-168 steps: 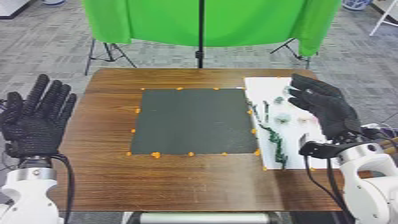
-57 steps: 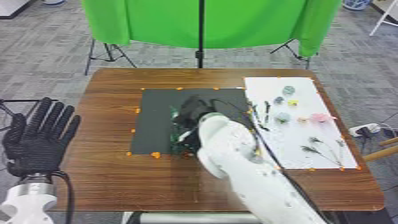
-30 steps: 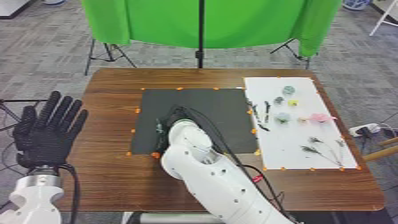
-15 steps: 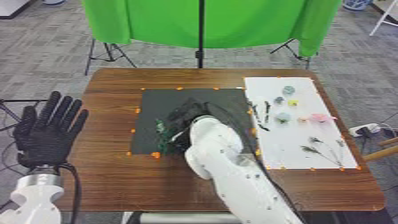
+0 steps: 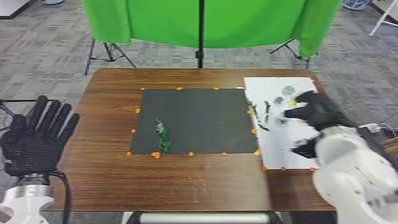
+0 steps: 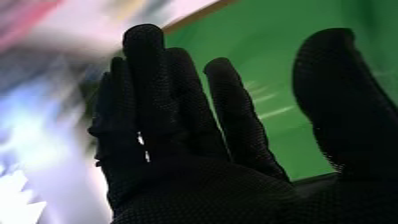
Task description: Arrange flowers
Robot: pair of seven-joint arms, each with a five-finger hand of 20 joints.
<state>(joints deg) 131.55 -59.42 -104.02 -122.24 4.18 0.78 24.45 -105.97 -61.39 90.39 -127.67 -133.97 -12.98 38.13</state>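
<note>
"What's nearest?"

"Smooth brown wood: the tabletop [image 5: 107,185], its front corners rounded. Off its edge at nine o'clock is the left hand [image 5: 34,145], in black mesh fabric, open, with straight fingers spread."

"And the greenery?"

"A slim, leafy green sprig [image 5: 163,137] lies on the flat dark sheet [image 5: 200,107], at eight o'clock from the sheet's middle. Orange dabs [image 5: 155,155] dot the sheet's border, and a broad strip of bare wood runs between that border and the table's front edge."

"Where's that from the right hand [image 5: 322,114]?"

"Well apart, between eight and nine o'clock from it. That hand is only part open, fingers a little curled, thumb wide, over the white sheet [image 5: 277,159] at three o'clock on the table."

"Anything beside it?"

"Thin dark stems [image 5: 266,112] on its nine o'clock side, a small yellow bloom [image 5: 292,102] near the fingers, and a round grey-green head [image 5: 289,90] toward eleven."

"Farthest?"

"Softly draped green cloth [image 5: 240,27] at twelve, beyond the back edge."
</note>
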